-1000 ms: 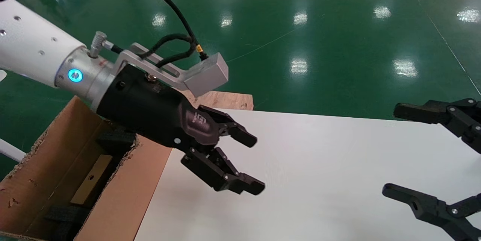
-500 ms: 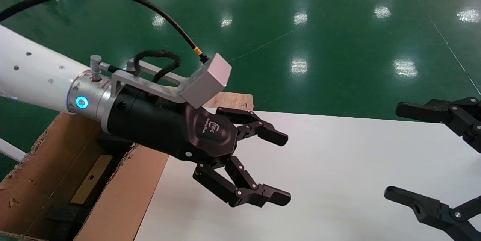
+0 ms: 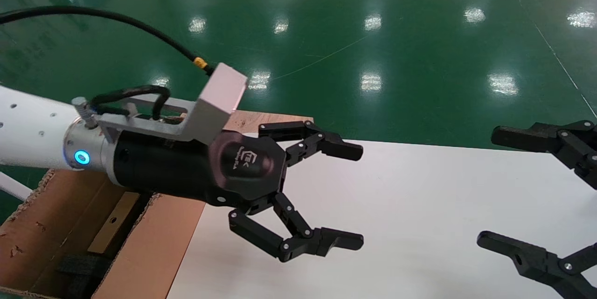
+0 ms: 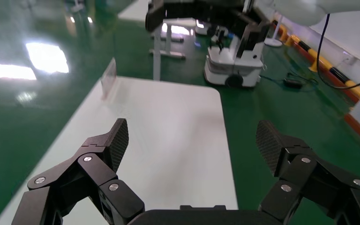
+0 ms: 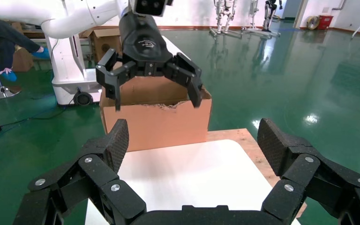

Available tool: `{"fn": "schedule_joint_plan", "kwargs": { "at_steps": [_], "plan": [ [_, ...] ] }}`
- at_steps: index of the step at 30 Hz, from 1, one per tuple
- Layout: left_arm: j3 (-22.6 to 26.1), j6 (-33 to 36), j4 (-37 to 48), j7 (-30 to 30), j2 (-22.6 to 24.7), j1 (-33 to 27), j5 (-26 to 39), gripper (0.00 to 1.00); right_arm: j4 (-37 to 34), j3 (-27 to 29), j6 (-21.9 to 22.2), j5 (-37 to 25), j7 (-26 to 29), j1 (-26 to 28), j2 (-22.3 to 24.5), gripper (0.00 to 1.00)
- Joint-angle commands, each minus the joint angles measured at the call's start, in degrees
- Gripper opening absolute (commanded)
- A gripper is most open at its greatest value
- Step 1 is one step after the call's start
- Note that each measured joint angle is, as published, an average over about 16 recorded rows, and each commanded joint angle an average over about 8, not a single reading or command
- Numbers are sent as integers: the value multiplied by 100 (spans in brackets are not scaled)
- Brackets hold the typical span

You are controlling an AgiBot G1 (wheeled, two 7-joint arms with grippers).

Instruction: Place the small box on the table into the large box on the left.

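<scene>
The small box (image 3: 109, 226), tan with a round hole, lies inside the large box (image 3: 154, 243) at the lower left, between pieces of black foam. My left gripper (image 3: 357, 196) is open and empty above the left part of the white table (image 3: 419, 205), just right of the large box. In the left wrist view the left gripper (image 4: 192, 136) has its jaws wide apart over the bare table (image 4: 168, 122). My right gripper (image 3: 492, 187) is open and empty at the right edge. The right wrist view shows the right gripper (image 5: 192, 136), the large box (image 5: 159, 124) and the left gripper (image 5: 157, 99) above it.
A bare wooden board (image 3: 275, 124) lies behind the table's far left corner, and it also shows in the right wrist view (image 5: 243, 145). Shiny green floor (image 3: 373, 33) lies all around. A white robot base (image 5: 75, 61) stands behind the large box.
My left gripper has swung right, away from the large box and out over the table, has turned, and its jaws have stayed wide open. The small box stays in the large box. The right gripper is still.
</scene>
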Motion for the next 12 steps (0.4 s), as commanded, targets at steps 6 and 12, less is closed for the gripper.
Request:
{"fn": "schedule_joint_plan", "kwargs": {
  "at_steps": [6, 12],
  "plan": [
    [-1053, -46, -230, 519, -62, 891, -88, 100, 0, 0, 0, 0, 0, 0, 0, 100],
    [-1581, -68, -344, 774, -92, 1337, -130, 100, 0, 0, 1, 0, 0, 0, 0, 100]
  ]
}}
